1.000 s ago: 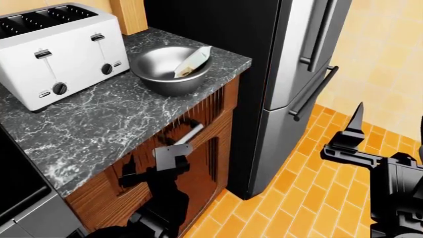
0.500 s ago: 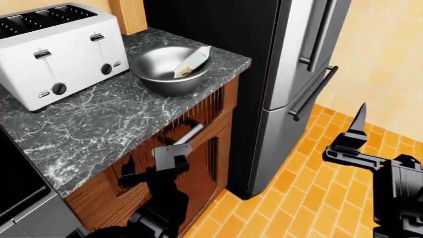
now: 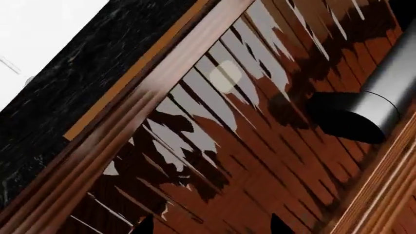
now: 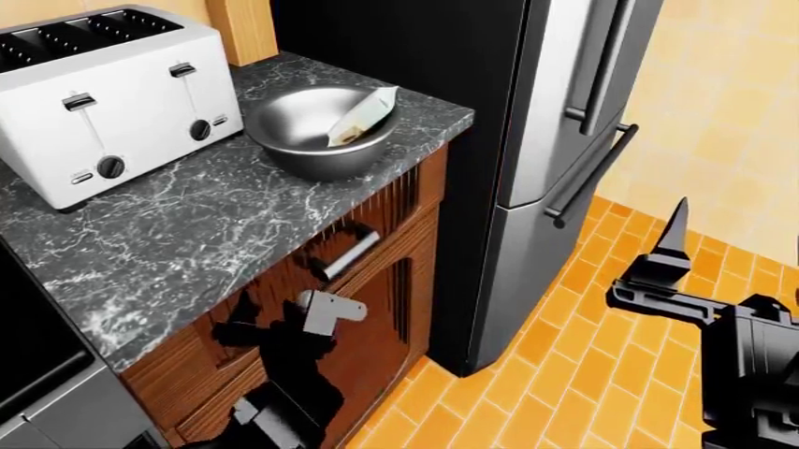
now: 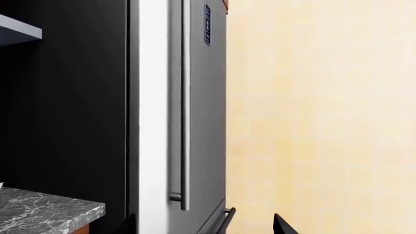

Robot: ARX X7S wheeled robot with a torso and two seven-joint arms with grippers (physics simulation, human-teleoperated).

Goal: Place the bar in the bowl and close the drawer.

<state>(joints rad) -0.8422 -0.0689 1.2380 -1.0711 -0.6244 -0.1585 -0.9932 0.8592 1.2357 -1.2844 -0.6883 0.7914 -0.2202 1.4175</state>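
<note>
The bar [image 4: 362, 119] already lay in the bowl [image 4: 299, 126] near the surface's [image 4: 212, 224] right corner. The drawer [image 4: 374, 220] looked nearly shut. The left end effector [image 4: 327, 313] was just below its handle [image 4: 346, 253], opening unclear; the right end effector [image 4: 656, 271] hung apart, spread wide and empty.

Black arms, pointed end effector [image 4: 668, 267] fingers

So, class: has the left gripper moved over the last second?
Yes. The left gripper has dropped lower, away from the drawer handle it sat against.
</note>
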